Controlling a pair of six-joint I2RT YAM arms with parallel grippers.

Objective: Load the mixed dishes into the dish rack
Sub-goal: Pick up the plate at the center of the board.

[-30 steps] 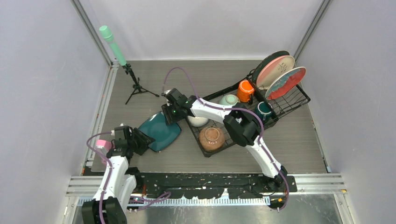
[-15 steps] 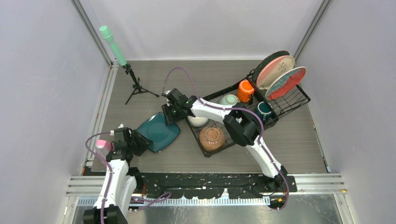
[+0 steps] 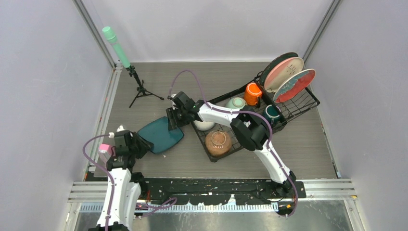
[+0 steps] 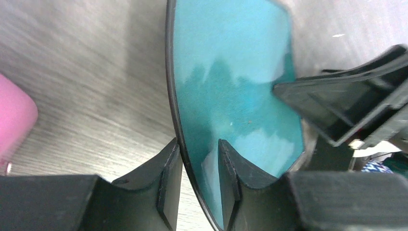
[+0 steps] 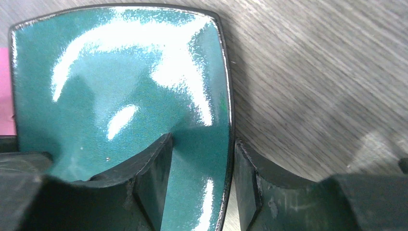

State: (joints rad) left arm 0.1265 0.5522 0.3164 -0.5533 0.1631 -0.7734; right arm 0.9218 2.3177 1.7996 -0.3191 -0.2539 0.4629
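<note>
**Q:** Reading from the left, what has just changed?

**A:** The left gripper (image 3: 139,144) has drawn back toward lower left, and its jaws have narrowed about the near rim of the plate (image 3: 161,135). The plate has slid slightly left and now looks tilted. It sits on the table at left centre, outside the rack (image 3: 308,103).

**Q:** And further right?

**A:** The right gripper (image 3: 174,119) straddles the far rim, jaws part-spread. Whether either gripper truly pinches cannot be told.

**Q:** What does this mean for the task?

**A:** Probably a two-handed lift is starting. Other dishes already stand in the rack, upper right.

**Q:** What do the wrist views add?

**A:** The left wrist view shows the rim against one finger (image 4: 169,173) with a gap at the other, and a pink object (image 4: 14,120) at its left edge. Only the top view shows the rack.
</note>
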